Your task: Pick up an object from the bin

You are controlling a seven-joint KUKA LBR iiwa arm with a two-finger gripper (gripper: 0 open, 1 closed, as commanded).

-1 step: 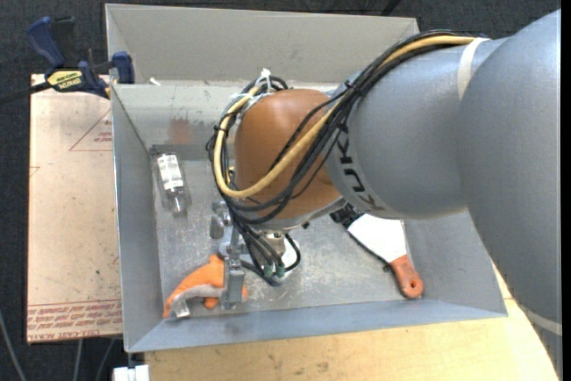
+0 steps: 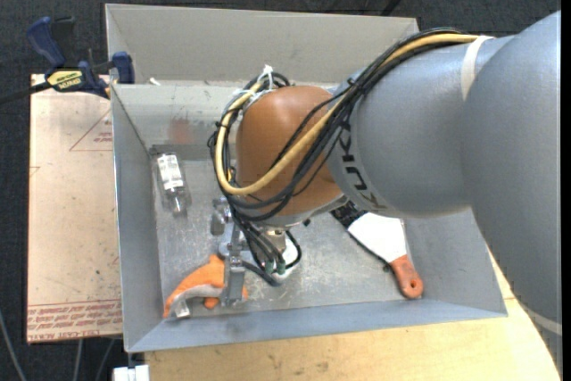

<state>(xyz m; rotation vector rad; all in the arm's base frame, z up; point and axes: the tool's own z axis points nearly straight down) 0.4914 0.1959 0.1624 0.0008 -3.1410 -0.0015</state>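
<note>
Camera view, from the left: a small silvery, clear-looking piece (image 2: 169, 175) lies up and to the left of the pincer (image 2: 234, 288), well apart from it, near the left wall of the grey bin (image 2: 134, 227). Its long axis runs roughly up and down the view.

Below it, just left of the pincer, lies a curved orange thing (image 2: 198, 284). Its long axis runs diagonally, rising towards the pincer. Its pale grey end points down-left towards the bin's near corner, and its orange end is right at the pincer's tip. Whether the two touch cannot be made out.

The pincer hangs low over the bin floor, beneath the orange wrist cover (image 2: 277, 147) and a bundle of black and yellow cables (image 2: 259, 187). I cannot tell whether it is wide or narrow, nor whether anything is held in it.

Right of the pincer, well apart, lies a white flat scraper (image 2: 379, 236). Its orange handle (image 2: 408, 277) points down-right. The grey arm (image 2: 446, 120) crosses above it.
</note>
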